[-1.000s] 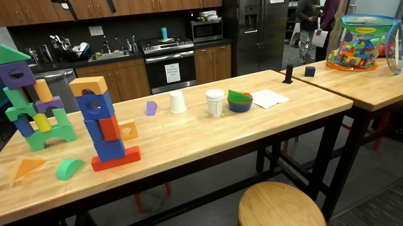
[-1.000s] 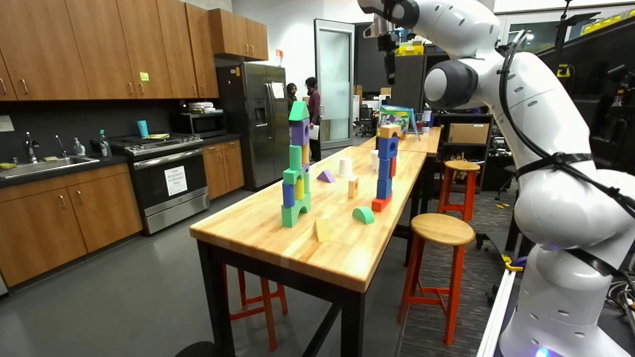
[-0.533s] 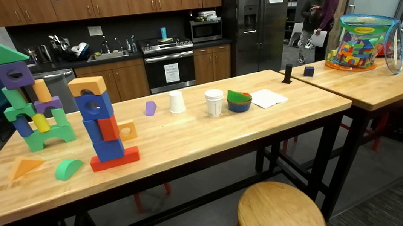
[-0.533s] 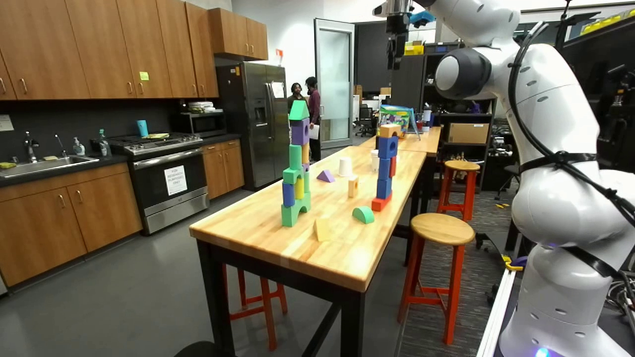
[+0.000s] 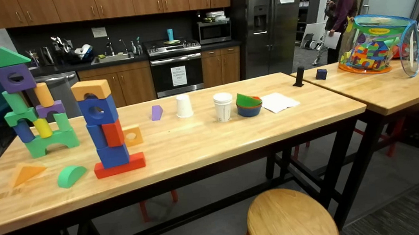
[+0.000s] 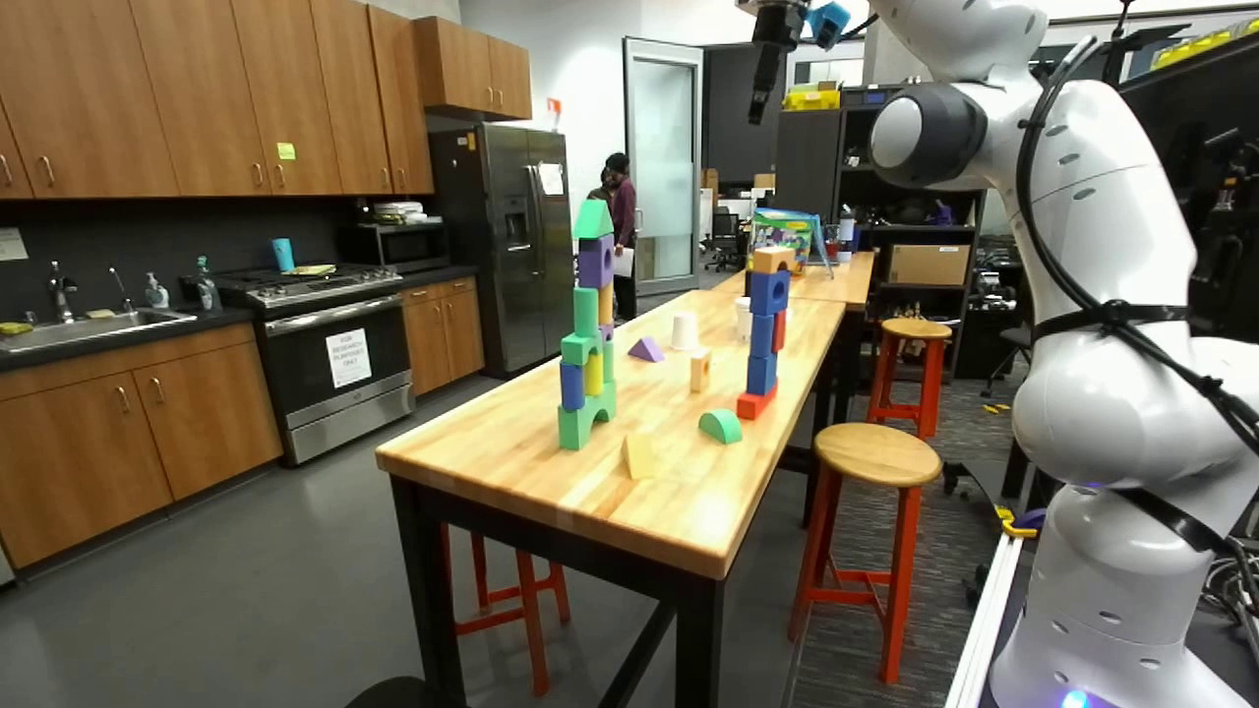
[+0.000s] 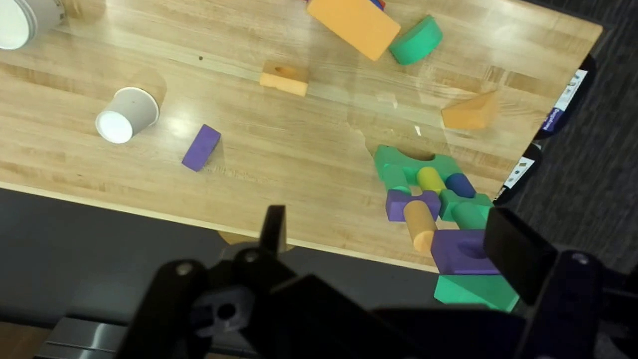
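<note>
The pincer (image 7: pixel 383 219): jaws spread wide at the bottom of the wrist view, nothing held between them. In an exterior view the arm (image 6: pixel 1097 236) carries the pincer at upper centre, raised above the tabletop (image 6: pixel 492 442) and apart from every block.

Green-topped tower (image 7: pixel 448 249): nearest to the pincer in the wrist view, at lower right of the frame. The finger (image 7: pixel 518 254) at frame right covers part of the tower's purple holed block (image 7: pixel 451 262) by line of sight only; an exterior view shows tower and pincer apart. The tower stands upright, at left in an exterior view: green arch (image 5: pixel 52 141) at the base, yellow cylinder (image 5: pixel 42 127) standing on it, green triangular block (image 5: pixel 8 56) at the summit.

Blue-and-red tower (image 5: pixel 112 133): upright, to the right of the above in that view; red slab (image 5: pixel 124 166) beneath, orange arch (image 5: pixel 91 87) on top.

Loose pieces on the tabletop: orange holed block (image 7: pixel 284 87), purple wedge (image 7: pixel 201 148) and orange wedge (image 7: pixel 471 112), well apart; green half-round block (image 5: pixel 71 175), lower left of the exterior frame, near the red slab.

Other items, centre to right of that frame: 2 white cups (image 5: pixel 183 106), the left unit inverted; nested bowls (image 5: pixel 250 109), green uppermost, just beside a white sheet (image 5: pixel 280 101).

Adjoining tabletop (image 5: pixel 371 87), right of frame: clear tub (image 5: pixel 380 31) containing blocks, dark blue cube (image 5: pixel 321 74) near it. Background, upper right: 2 people (image 5: pixel 343 5), partly overlapping.
</note>
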You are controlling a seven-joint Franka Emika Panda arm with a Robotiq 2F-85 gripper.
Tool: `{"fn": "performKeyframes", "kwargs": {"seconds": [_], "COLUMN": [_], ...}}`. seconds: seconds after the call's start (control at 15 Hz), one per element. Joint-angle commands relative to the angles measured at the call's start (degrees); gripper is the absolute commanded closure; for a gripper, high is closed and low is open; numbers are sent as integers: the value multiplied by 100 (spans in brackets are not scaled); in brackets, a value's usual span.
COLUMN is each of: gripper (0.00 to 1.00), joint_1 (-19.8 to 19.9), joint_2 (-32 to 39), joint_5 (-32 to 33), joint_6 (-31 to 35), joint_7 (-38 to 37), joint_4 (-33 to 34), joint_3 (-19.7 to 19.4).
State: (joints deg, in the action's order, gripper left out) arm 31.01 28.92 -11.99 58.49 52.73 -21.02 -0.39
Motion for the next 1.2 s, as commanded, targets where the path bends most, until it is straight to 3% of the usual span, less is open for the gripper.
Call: {"fn": "performKeyframes", "kwargs": {"seconds": [0.0,0.6,1.13], "gripper": [0,0,0], "joint_1": [-253,-869,-827], "joint_2": [-100,-67,-26], "joint_5": [174,809,767], "joint_6": [-99,-181,-117], "joint_7": [-294,-177,-225], "joint_4": [-38,-44,-61], "joint_3": [-26,-108,-60]}}
